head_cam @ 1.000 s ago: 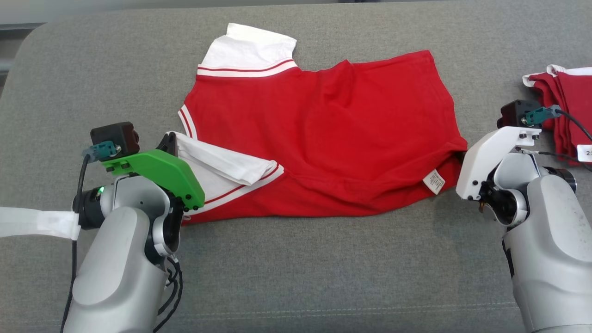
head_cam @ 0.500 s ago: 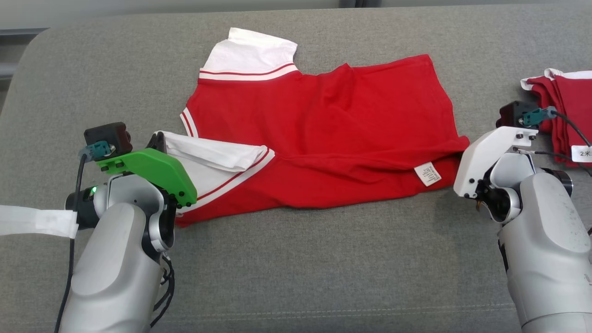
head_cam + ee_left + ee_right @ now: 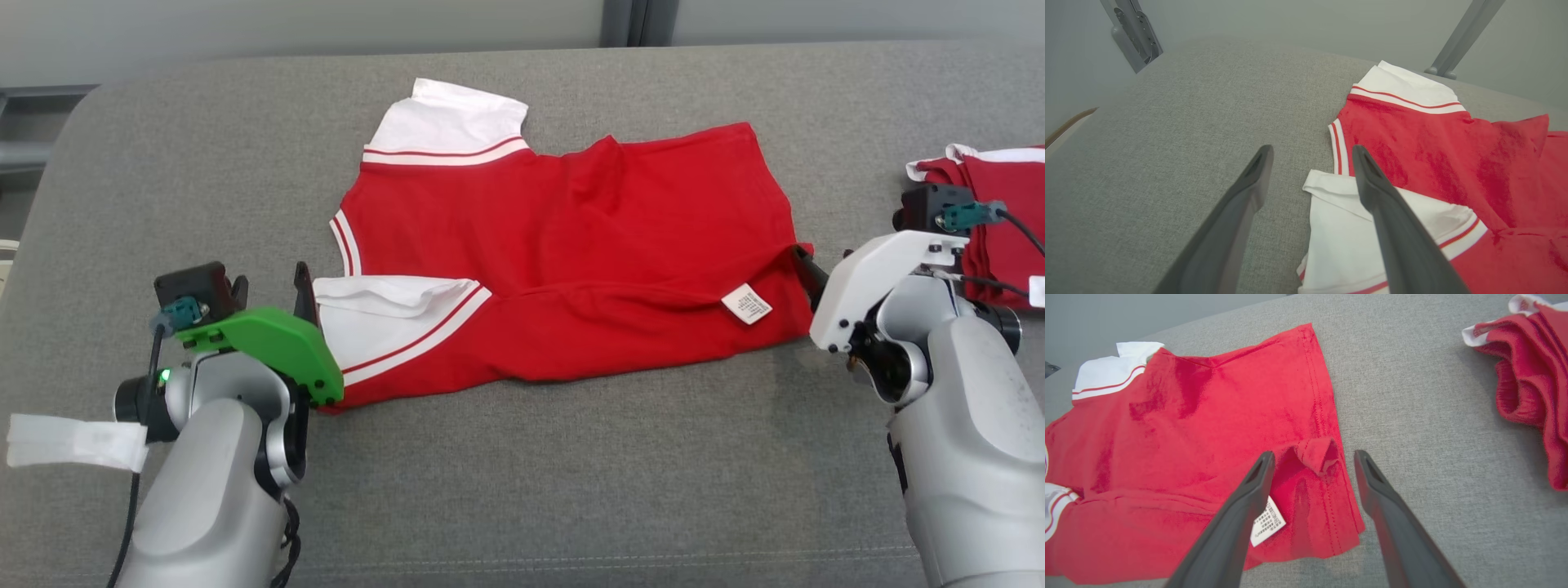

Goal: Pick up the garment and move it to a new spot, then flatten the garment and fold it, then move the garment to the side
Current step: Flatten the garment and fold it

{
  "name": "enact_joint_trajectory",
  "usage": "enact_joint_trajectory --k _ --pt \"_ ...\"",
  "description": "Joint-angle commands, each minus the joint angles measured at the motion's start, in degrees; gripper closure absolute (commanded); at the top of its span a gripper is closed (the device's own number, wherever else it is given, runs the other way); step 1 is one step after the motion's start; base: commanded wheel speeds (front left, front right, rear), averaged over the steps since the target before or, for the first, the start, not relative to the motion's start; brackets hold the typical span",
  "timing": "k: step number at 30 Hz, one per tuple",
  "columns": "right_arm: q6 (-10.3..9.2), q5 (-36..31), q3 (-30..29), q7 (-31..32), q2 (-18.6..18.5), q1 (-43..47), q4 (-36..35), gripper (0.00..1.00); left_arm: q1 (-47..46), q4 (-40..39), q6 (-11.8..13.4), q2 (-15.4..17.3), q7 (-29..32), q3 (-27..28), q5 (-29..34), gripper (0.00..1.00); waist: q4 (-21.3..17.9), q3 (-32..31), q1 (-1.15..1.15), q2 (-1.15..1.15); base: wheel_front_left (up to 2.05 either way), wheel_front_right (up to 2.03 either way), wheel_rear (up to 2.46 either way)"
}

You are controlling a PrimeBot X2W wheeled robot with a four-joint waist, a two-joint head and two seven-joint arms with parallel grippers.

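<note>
Your left fingers [image 3: 1245, 204] and right fingers [image 3: 1237, 522] stand apart at either end of the garment [image 3: 571, 245].
From the wrists, the left pair straddles the white sleeve [image 3: 1331, 237] edge and the right pair flanks a puckered hem corner [image 3: 1318, 455]. The head view shows both forearms angled inward, with the garment lying on the table [image 3: 571, 490] between them.

The white sleeve [image 3: 384, 298] was released by the left claw [image 3: 1312, 149] and the hem corner [image 3: 1319, 454] by the right claw [image 3: 1312, 455]; both claws were spread wide. The garment [image 3: 571, 261] was laid flatter on the bench [image 3: 571, 490]. The head view was shifted.
</note>
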Motion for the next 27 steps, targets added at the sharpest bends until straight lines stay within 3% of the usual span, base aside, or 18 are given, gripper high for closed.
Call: enact_joint_trajectory --k 1,6,13,27 --pt "-0.05 0.02 0.07 -0.44 -0.59 1.54 -0.83 0.00 1.32 -0.23 0.00 0.68 -0.36 -0.22 0.62 0.00 0.23 -1.33 0.00 0.00 0.00 0.00 0.00" --pt "-0.04 -1.66 0.56 -1.16 -2.03 6.35 -5.07 0.00 6.27 -1.64 0.42 1.38 0.58 -2.10 1.29 0.00 0.47 -3.25 0.00 0.00 0.00 0.00 0.00" --pt "-0.05 -2.79 -0.02 -0.16 -1.35 11.51 -8.57 0.00 11.71 -4.20 1.16 1.80 2.31 -4.71 2.50 0.00 0.52 -3.64 0.00 0.00 0.00 0.00 0.00" --pt "-0.05 -7.13 -0.88 -1.41 0.21 8.04 -4.36 0.00 10.84 -5.27 2.47 1.64 6.04 -7.07 3.19 0.00 1.40 -0.54 0.00 0.00 0.00 0.00 0.00"
